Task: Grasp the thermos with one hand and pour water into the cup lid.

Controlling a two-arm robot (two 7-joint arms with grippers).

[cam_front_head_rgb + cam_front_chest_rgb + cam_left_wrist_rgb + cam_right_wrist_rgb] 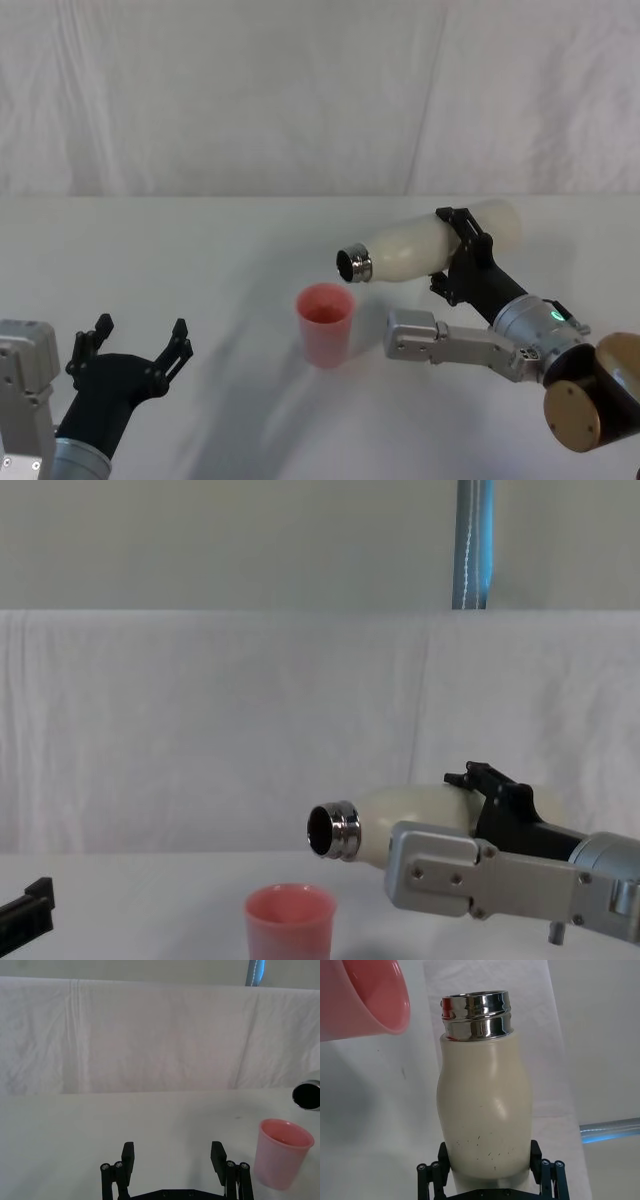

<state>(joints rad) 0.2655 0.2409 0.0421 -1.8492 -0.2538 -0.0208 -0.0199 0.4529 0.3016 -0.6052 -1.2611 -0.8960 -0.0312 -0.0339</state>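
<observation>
Broadly, the white table (200,250) lies bare on all sides of the cup, with wide open surface toward its far edge, where a white draped cloth (250,90) hangs behind.

Next in size is the thermos (430,245), held off the table and tipped nearly level on the right side. Its steel neck (354,264) points toward the robot's left, and the open mouth sits above and just to the right of the cup's rim, apart from it. In the chest view the neck (334,831) stands clear above the cup with a gap of air between.

The right gripper (462,255) is clamped around the thermos body toward its base; in the right wrist view the black fingers (536,1157) press against both sides of the bottle (485,1110).

The left gripper (135,350) hovers low at the near left, fingers spread wide and holding nothing, well apart from the cup.

Smallest, the cup lid stands upright on the table near the middle.
</observation>
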